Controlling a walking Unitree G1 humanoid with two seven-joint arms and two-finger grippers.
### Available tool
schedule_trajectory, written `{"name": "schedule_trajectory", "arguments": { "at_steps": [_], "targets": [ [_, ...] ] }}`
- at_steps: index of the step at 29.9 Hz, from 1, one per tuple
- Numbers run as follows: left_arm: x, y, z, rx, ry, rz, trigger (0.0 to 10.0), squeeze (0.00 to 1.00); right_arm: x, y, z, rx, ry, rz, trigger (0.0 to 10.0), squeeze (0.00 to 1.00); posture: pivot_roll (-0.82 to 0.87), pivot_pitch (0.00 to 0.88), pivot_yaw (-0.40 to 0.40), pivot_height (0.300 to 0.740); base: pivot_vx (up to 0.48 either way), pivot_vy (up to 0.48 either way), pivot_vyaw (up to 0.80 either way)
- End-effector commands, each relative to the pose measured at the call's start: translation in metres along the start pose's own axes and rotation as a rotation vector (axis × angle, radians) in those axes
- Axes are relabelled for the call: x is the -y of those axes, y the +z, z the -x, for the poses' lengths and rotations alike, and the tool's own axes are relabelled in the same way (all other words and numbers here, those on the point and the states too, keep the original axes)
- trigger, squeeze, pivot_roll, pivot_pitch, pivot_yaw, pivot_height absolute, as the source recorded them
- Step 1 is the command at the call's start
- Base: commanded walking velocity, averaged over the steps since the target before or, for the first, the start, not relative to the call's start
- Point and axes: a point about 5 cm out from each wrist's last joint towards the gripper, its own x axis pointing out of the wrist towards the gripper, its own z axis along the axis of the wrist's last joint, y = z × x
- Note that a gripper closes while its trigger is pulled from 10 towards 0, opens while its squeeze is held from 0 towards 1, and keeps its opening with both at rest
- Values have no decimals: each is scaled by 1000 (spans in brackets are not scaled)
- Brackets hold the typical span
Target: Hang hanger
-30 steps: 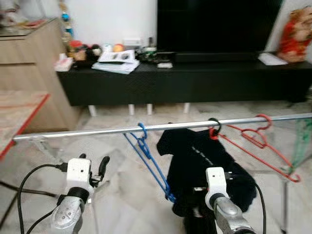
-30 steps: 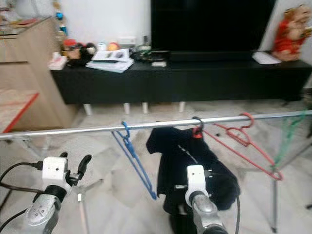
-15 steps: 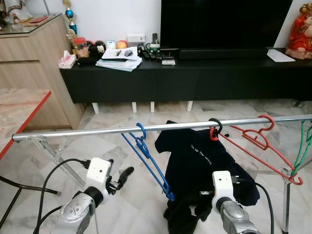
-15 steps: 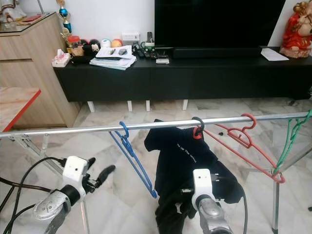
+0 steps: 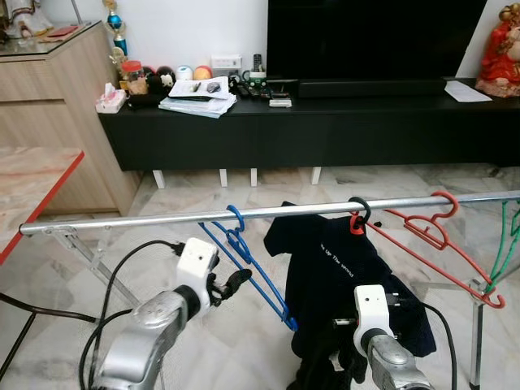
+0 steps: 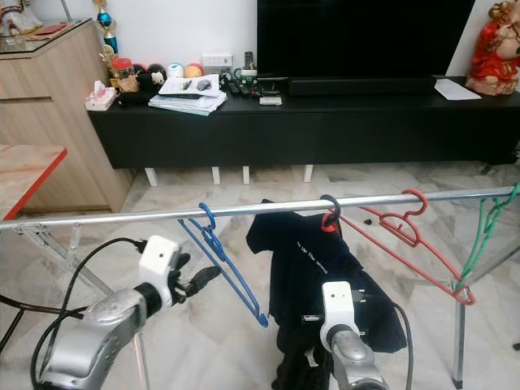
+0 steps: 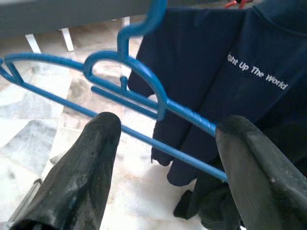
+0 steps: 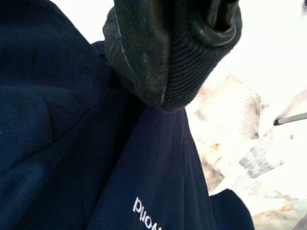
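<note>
A thin shiny metal rail [image 5: 146, 221] runs across the head view from 9 to 3 o'clock. The blue hanger [image 5: 248, 264], slim glossy plastic w/ a curved hook, hangs tilted on the rail near centre. At its 3 o'clock hangs a dark navy shirt [image 5: 345, 268], soft knit w/ small white lettering, on a red-necked black hook. Further toward 3 o'clock are a red wire-thin hanger [image 5: 439, 244] & a green one [image 5: 505, 244] at the frame edge.

The left pincer [image 5: 231, 284] is spread wide, matte black rounded fingers [image 7: 86, 172] either side of the blue hanger's lower bar, not touching it. The right pincer [image 8: 168, 52] is clenched on bunched dark ribbed fabric of the shirt, low at 5 o'clock.

Pale marble floor [image 5: 203, 333] lies open under the rail; a low black TV cabinet [image 5: 325, 130] stands well behind at 12 o'clock.
</note>
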Motion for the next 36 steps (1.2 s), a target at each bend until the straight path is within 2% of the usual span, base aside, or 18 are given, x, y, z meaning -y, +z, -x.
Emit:
{"name": "schedule_trajectory", "arguments": {
  "at_steps": [1,5,12,16,17,22,36],
  "targets": [
    [1,1,-3,-26,12,-9,10000,0,-1,6,-1,16,1,-1,10000,0,63,20,15,740,0,0,0],
    [3,14,-14,27,40,-16,10000,0,-1,6,-1,16,2,-2,10000,0,56,17,19,740,0,0,0],
    [-2,15,-19,91,64,-9,10000,0,-2,6,-1,21,-3,-10,10000,0,55,17,19,740,0,0,0],
    [1,9,-22,47,61,-64,10000,0,-1,6,-1,20,-1,-7,10000,0,55,19,17,740,0,0,0],
    [-1,9,-25,25,90,-85,10000,0,-1,6,-1,20,-1,-6,10000,0,57,20,16,740,0,0,0],
    [-5,4,-31,-17,129,-64,10000,0,-1,6,-1,18,5,-4,10000,0,56,19,14,740,0,0,0],
    [-6,4,-40,-28,155,-90,10000,0,-2,6,-2,6,31,10,10000,0,59,22,16,740,0,0,0]
  ]
}}
